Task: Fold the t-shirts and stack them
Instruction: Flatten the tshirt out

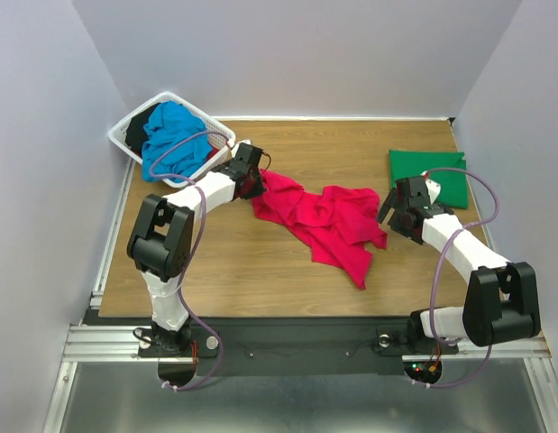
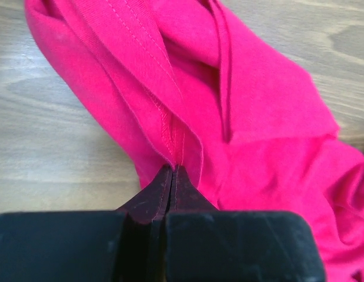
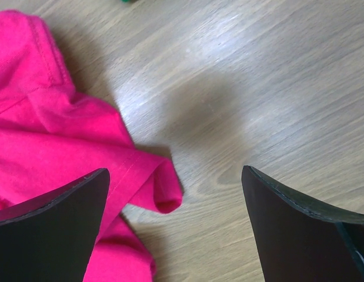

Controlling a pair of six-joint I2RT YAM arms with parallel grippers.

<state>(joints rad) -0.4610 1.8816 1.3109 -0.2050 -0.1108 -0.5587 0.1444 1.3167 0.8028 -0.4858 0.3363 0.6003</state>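
Observation:
A crimson-pink t-shirt [image 1: 325, 221] lies crumpled across the middle of the wooden table. My left gripper [image 1: 253, 187] is shut on its left end; the left wrist view shows a stitched hem [image 2: 170, 126] pinched between the closed jaws. My right gripper [image 1: 389, 216] is open just right of the shirt; the right wrist view shows a rolled pink edge [image 3: 161, 191] lying between the spread fingers [image 3: 55, 226]. A green t-shirt [image 1: 429, 173] lies folded at the far right. A turquoise-blue t-shirt [image 1: 173, 135] is piled in the basket.
A white lattice laundry basket [image 1: 140, 122] stands at the far left corner, right beside my left arm. Something dark lies in it beside the blue shirt. White walls close in the table on three sides. Bare wood [image 1: 260, 262] shows in front of the pink shirt.

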